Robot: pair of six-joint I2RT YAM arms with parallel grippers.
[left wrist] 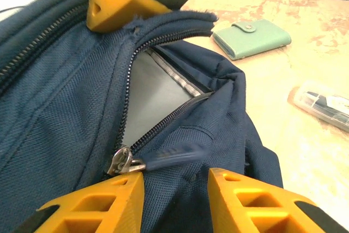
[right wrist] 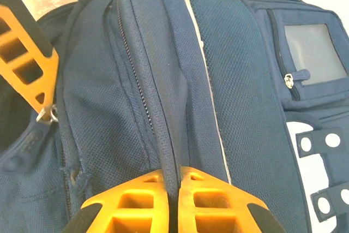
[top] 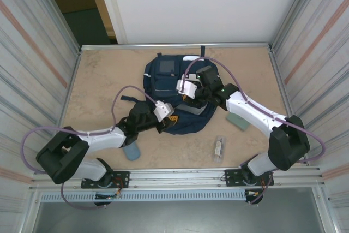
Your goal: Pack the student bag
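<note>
The navy student bag lies flat in the middle of the table. A zipper on it is partly undone, showing grey lining. My left gripper is open at the bag's near edge. The metal zipper slider sits just beyond its left fingertip, and the blurred pull tab lies across the gap, ungripped. My right gripper is shut on a raised fold of the bag's zipper edge, holding it up. From above, the left gripper and right gripper are close together over the bag, the right one further back.
A green wallet lies right of the bag, also seen as the wallet from the left wrist. A clear pencil case sits near the front edge. A teal object lies under the left arm. Corrugated walls enclose the table.
</note>
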